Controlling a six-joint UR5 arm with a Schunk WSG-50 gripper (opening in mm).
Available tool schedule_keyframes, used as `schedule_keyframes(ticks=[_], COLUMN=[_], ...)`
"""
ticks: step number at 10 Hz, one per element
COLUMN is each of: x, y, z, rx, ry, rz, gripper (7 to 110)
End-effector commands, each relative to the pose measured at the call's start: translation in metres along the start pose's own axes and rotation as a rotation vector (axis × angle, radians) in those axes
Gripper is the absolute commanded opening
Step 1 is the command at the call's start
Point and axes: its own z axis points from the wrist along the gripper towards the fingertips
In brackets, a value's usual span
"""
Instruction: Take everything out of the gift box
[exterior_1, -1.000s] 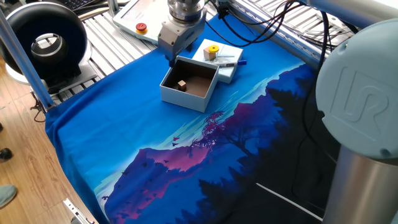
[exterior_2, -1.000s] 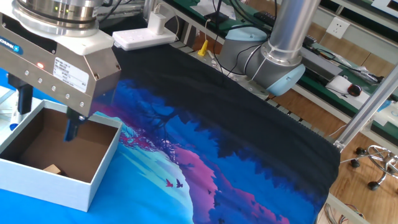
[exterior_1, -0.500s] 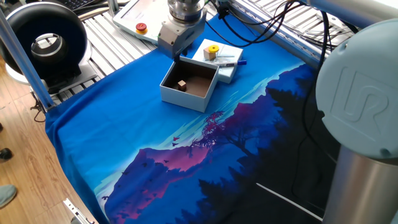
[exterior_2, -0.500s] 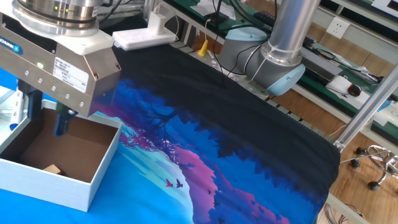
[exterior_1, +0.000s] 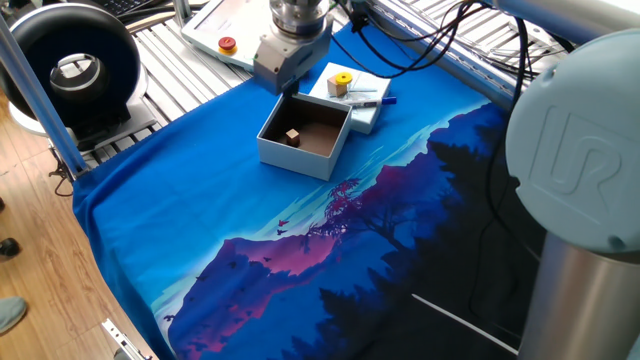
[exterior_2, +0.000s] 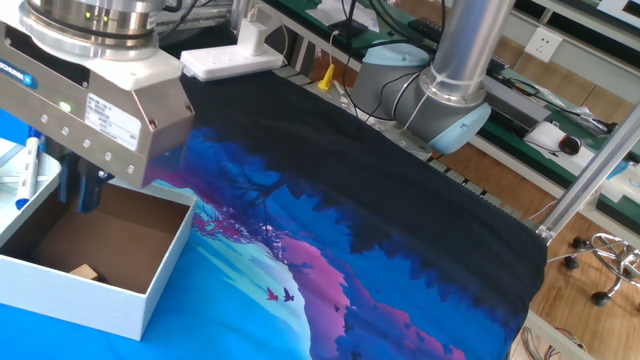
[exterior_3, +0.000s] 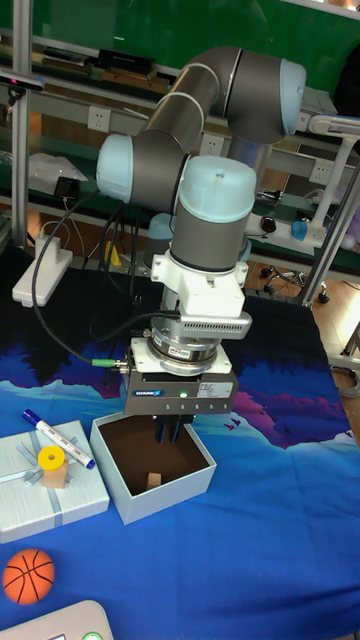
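Observation:
The gift box (exterior_1: 296, 152) (exterior_2: 140, 297) (exterior_3: 190, 478) stands open on the blue cloth, with one small wooden cube (exterior_1: 292, 137) (exterior_2: 84, 271) (exterior_3: 153, 482) on its brown floor. My gripper (exterior_2: 82, 188) (exterior_3: 168, 431) hangs over the box's back edge, its dark fingers close together with nothing seen between them. In the one fixed view its body (exterior_1: 283, 55) hides the fingers. On the flat lid (exterior_1: 362, 117) (exterior_3: 85, 487) beside the box sit a yellow disc (exterior_1: 343, 78) (exterior_3: 51, 460) on a wooden cube and a blue-and-white pen (exterior_1: 370, 101) (exterior_2: 28, 170) (exterior_3: 58, 438). An orange ball (exterior_3: 28, 575) lies on the cloth.
A white pendant with a red button (exterior_1: 227, 43) lies behind the box on the slatted table. A black round device (exterior_1: 75, 70) stands at the left. A white power strip (exterior_2: 235, 58) and cables lie at the cloth's far edge. The arm's base (exterior_2: 450, 95) stands beyond the cloth.
The fingers were apart a second ago. They have drawn together. The cube in the box has not moved.

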Motion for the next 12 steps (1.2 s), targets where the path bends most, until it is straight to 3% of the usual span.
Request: schedule_keyframes(ticks=[1,2,3,5,12], x=[0.0,-0.001,0.0,0.007,0.027], y=[0.014,0.01,0.005,-0.01,-0.008], z=[0.015,0.024,0.031,0.038,0.073], rx=[-0.066,-0.062,-0.064,-0.039,-0.059], ry=[0.002,0.001,0.002,0.008,0.041], rz=[0.014,0.016,0.013,0.018,0.023], gripper=[7,7,22,22,22])
